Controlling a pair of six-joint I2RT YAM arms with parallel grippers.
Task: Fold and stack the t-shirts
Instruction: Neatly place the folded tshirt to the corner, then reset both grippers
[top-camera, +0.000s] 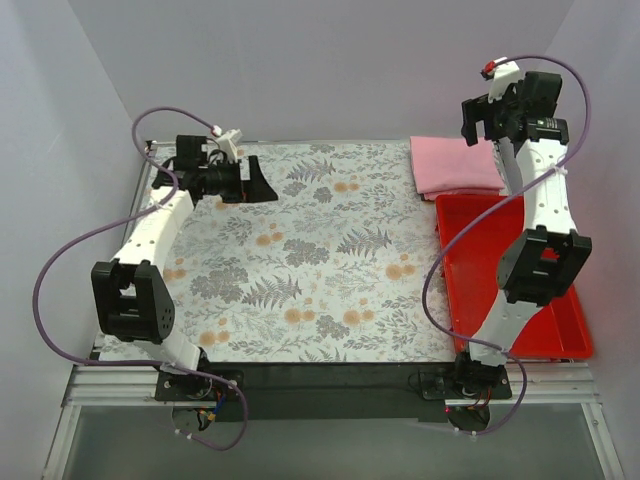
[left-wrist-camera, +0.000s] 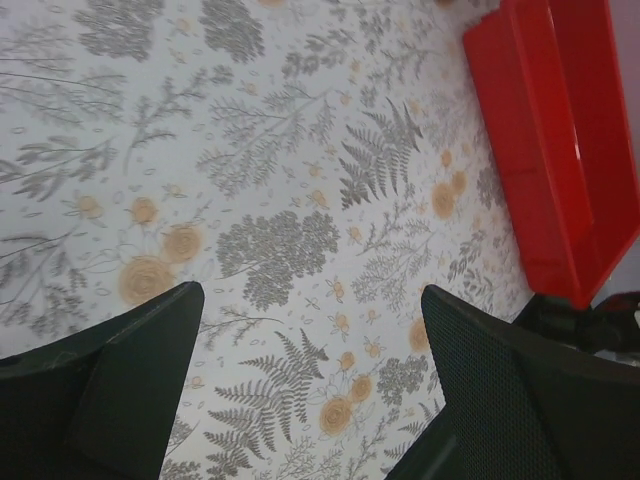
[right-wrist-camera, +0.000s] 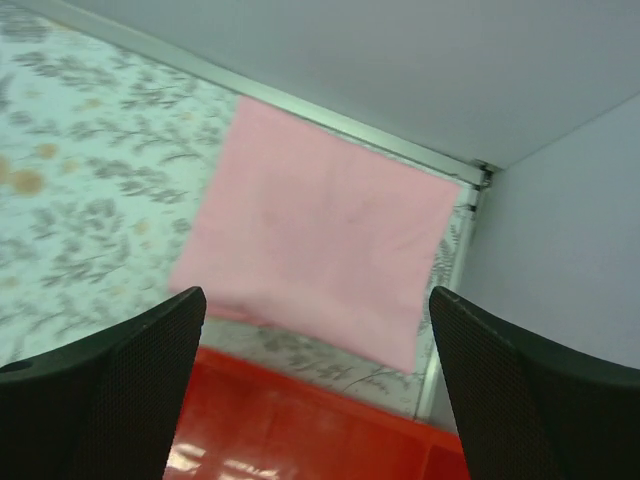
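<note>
Looks about done: folded pink t-shirt (top-camera: 455, 165) upper right on the surface (top-camera: 300, 270), no others visible, left pincer (left-wrist-camera: 310, 295) and right pincer (right-wrist-camera: 315, 295) gaping wide, empty.

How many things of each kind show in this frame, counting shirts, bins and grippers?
Pink folded t-shirt: 1
Red bin: 1
Grippers: 2, the left gripper and the right gripper, both open and empty
Total: 4

Floral table (top-camera: 300, 260): pink t-shirt (top-camera: 452, 165), red tray (top-camera: 468, 250)
</note>
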